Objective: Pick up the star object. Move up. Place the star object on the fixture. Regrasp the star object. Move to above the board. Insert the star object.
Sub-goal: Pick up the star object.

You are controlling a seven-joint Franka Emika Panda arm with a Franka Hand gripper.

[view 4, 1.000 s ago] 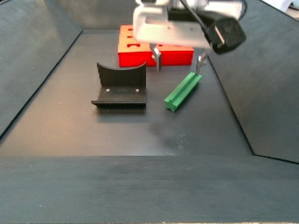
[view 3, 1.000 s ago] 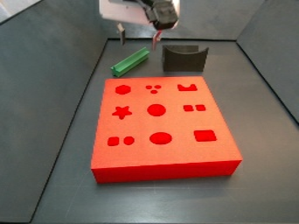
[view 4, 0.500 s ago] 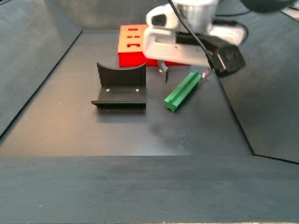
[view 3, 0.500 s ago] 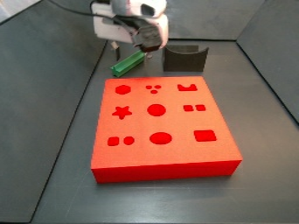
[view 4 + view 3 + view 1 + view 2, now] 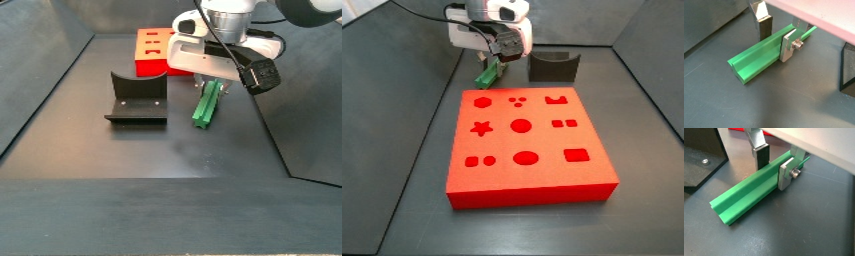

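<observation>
The board [image 5: 529,143] fills the middle of the tray floor, with the fixture [image 5: 552,67] near its 12 o'clock edge in a side view. The star object [image 5: 767,52] lies flat on the floor beside the fixture (apart from it). The claw [image 5: 776,35] straddles it, fingers [image 5: 786,174] either side, clamped on it.

You are looking at a robot test cell in a lab, not a home or shop. The dark grey tray floor [image 5: 147,150] has sloped walls on all sides. The gripper [image 5: 211,88] hangs low near the far end of the tray. The red board [image 5: 527,135] with its cut shape holes, the fixture [image 5: 135,98] and the green star object [image 5: 767,51] read as bench test pieces.
</observation>
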